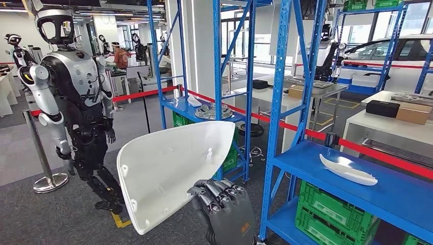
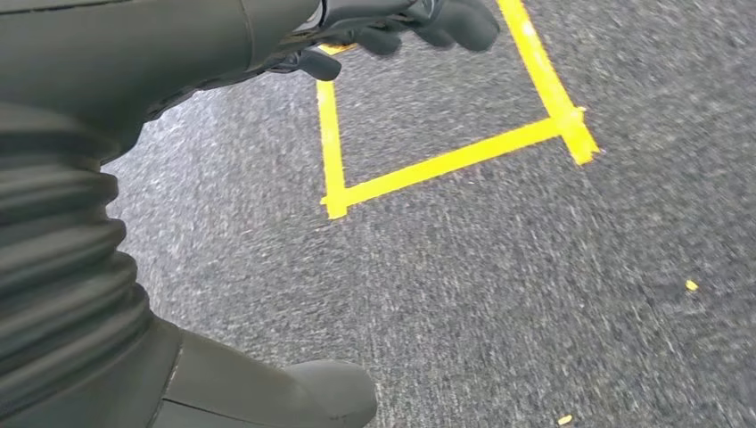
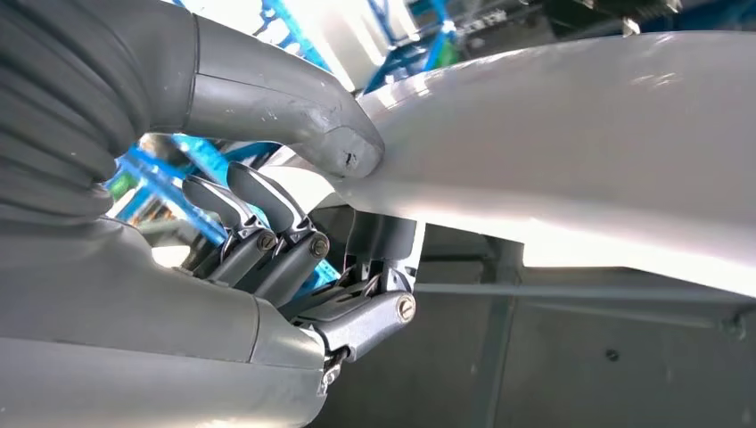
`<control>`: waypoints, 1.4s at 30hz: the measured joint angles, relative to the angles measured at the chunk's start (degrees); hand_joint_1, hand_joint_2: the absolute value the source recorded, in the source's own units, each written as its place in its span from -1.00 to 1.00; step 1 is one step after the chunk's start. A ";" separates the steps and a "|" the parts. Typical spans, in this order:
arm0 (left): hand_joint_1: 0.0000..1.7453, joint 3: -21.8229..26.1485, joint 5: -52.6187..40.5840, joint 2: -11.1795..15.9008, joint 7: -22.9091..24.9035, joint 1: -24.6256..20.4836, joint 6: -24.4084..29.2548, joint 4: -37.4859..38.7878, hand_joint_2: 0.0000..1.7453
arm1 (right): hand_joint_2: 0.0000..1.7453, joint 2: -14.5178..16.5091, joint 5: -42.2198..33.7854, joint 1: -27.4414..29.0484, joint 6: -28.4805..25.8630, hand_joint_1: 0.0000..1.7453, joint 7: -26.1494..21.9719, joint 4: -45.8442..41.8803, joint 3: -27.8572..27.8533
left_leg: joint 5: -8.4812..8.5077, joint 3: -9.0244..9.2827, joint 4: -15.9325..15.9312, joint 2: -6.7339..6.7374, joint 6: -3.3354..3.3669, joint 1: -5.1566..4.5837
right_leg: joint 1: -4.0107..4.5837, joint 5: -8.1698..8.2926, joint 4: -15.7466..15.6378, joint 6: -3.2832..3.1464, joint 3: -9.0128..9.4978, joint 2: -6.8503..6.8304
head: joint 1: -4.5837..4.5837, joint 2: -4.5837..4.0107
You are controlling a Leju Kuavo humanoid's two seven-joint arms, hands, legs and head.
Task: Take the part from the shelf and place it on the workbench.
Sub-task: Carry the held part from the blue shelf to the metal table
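A large white curved panel part (image 1: 171, 173) is held up in front of me, tilted, its broad face toward the camera. My right hand (image 1: 224, 204) grips its lower edge from below. In the right wrist view the thumb (image 3: 303, 125) presses on one face of the white part (image 3: 579, 152) and the darker fingers (image 3: 267, 232) curl against the other. My left hand (image 2: 392, 22) hangs over grey carpet with its fingers held out, open, and nothing in them. A second white part (image 1: 348, 170) lies on the blue shelf (image 1: 378, 194) at the right.
Blue shelf racks (image 1: 278, 102) stand ahead and right, with green crates (image 1: 332, 212) under the near one. Another humanoid robot (image 1: 76, 97) stands at the left by a stanchion (image 1: 43, 153). White tables (image 1: 388, 127) lie beyond red barrier tape. Yellow floor tape (image 2: 446, 160) marks the carpet.
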 joint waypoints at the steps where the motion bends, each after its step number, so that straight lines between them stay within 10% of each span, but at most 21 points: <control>1: -1.00 0.00 0.00 -0.01 -0.14 -0.08 -0.03 0.01 1.00 | 1.00 0.06 -0.07 -0.17 -0.03 0.94 -0.04 0.32 0.03 | -1.93 -1.60 3.51 1.91 -0.14 -0.12 | 0.13 0.00 -0.07 -0.21 0.01 -0.82 | -0.11 0.00; 4: -1.00 0.00 0.00 0.01 -0.30 -0.13 -0.10 0.03 1.00 | 1.00 0.07 -0.26 -0.25 0.00 0.94 -0.08 1.47 0.12 | -5.16 -5.12 11.83 3.47 -0.46 -0.09 | 0.35 -0.11 -0.04 -0.43 -0.09 -3.48 | -0.23 0.00; 9: -1.00 0.02 0.01 0.06 -0.49 -0.12 -0.51 0.02 1.00 | 1.00 0.13 -0.35 -0.70 -0.25 0.94 -0.10 2.22 0.31 | 0.73 3.61 -3.04 7.02 0.39 -0.57 | 0.57 -0.54 0.03 0.27 0.33 -6.95 | -0.39 -0.01; 13: -1.00 0.03 0.08 0.16 -0.62 0.06 -1.70 0.03 1.00 | 1.00 0.15 -0.39 -1.26 -0.61 0.94 -0.11 2.60 0.61 | 1.23 4.08 -4.58 5.83 1.84 -0.89 | 0.57 -0.78 -0.01 1.57 0.64 -8.42 | -0.22 0.00; 17: -1.00 0.06 0.37 0.20 -0.61 -0.11 -2.23 0.02 1.00 | 1.00 0.14 -0.44 -2.04 -0.51 0.94 -0.16 3.08 0.96 | 1.73 4.31 -5.18 3.41 2.89 -0.30 | 0.18 -5.94 10.20 2.49 -4.23 -2.09 | 0.03 -0.02; 20: -1.00 0.07 0.48 0.21 -0.61 -0.16 -2.30 0.03 1.00 | 1.00 0.09 -0.46 -2.16 0.17 0.94 -0.10 3.73 1.42 | 1.78 4.04 -4.87 1.05 2.98 -0.32 | 0.16 -6.60 16.34 2.50 -8.06 -0.87 | 0.18 -0.02; 24: -1.00 0.10 0.52 0.04 -0.75 -0.19 -2.67 0.04 1.00 | 1.00 -0.06 -0.55 -3.17 0.37 0.94 -0.09 4.31 1.93 | 1.86 3.58 -4.20 -2.06 2.33 -0.30 | 0.02 0.13 2.75 1.91 -2.13 2.24 | 0.30 -0.01; 28: -1.00 0.11 0.54 0.03 -0.73 0.05 -3.03 0.08 1.00 | 1.00 -0.05 -0.73 -3.92 0.34 0.94 -0.09 4.76 2.08 | 2.39 2.56 -4.41 -3.75 0.77 0.00 | 0.23 0.60 0.16 0.98 -1.09 1.67 | 0.24 -0.02; 32: -1.00 0.11 0.54 0.01 -0.59 0.04 -3.34 0.16 1.00 | 1.00 0.26 -0.77 -4.50 0.25 0.94 -0.09 5.02 2.28 | -2.86 -1.77 4.14 2.44 -0.09 -0.26 | 0.15 1.21 -0.65 -0.38 -0.73 -1.20 | -0.31 -0.02; 35: -1.00 0.11 0.55 0.04 -0.51 0.01 -3.44 0.18 1.00 | 1.00 0.26 -0.75 -4.38 0.34 0.94 -0.09 5.31 2.51 | -5.58 -5.25 11.95 3.46 -0.60 -0.16 | 0.24 1.10 -0.63 -0.44 -0.79 -3.66 | -0.63 -0.02; 39: -1.00 0.11 0.56 0.16 -0.50 -0.02 -3.49 0.16 1.00 | 1.00 0.25 -0.72 -4.51 0.28 0.94 -0.03 5.45 2.86 | 0.24 2.31 -1.21 6.89 -0.08 -0.34 | 0.44 0.61 -0.40 0.26 -0.44 -6.43 | -0.98 -0.02; 42: -1.00 0.11 0.55 0.19 -0.56 -0.12 -3.53 0.16 1.00 | 1.00 0.25 -0.68 -4.67 0.19 0.94 0.00 5.47 3.07 | 1.34 3.92 -4.36 7.28 1.25 -0.73 | 0.72 0.20 -0.24 1.23 -0.06 -8.15 | -0.91 -0.02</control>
